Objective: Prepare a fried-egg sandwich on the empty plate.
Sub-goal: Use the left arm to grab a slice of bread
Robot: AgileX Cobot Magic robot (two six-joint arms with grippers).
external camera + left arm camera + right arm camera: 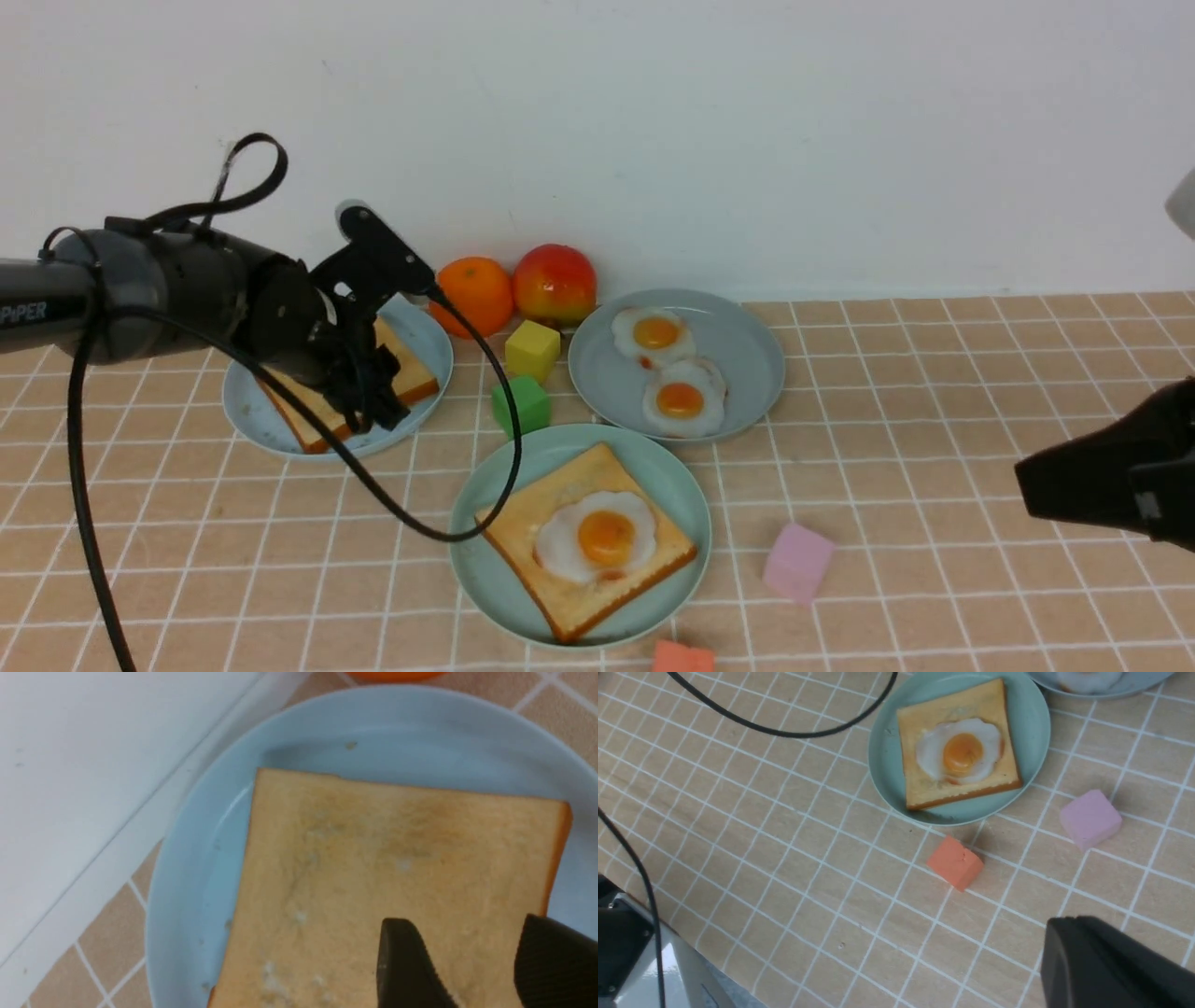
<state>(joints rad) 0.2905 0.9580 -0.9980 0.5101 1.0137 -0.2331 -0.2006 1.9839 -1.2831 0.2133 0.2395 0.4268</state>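
Here, surroundings: a sky-blue plate (247, 411) at the back left is carrying the second toast slice (411, 373), and a grey-blue plate (747, 364) at the back right is carrying two more eggs (655, 333). An orange (476, 294), an apple (555, 283), a yellow cube (532, 350) and a green cube (523, 403) are sitting between those two plates. A pink cube (798, 560) and an orange-red cube (681, 657) are lying nearer the front.
In the way: a black cable (448, 539) is being draped in a loop past the green cube and over the left rim of the mint-green plate (672, 485).
Mint-green plate: it is sitting front centre, with a toast slice (523, 523) on it and a fried egg (597, 537) lying on that slice.
Left wrist view only: the fingers (402, 961) are being shown spread, with bare toast visible between them; contact cannot be judged.
Right wrist view only: the orange-red cube is being shown whole, just beside the mint-green plate's rim, whereas the front view is cutting it off.
Left gripper (369, 401): it is being held over the second toast slice, to the back left of the mint-green plate.
Right gripper (1074, 481): it is being held at the far right, well apart from every plate; its fingers are closed.
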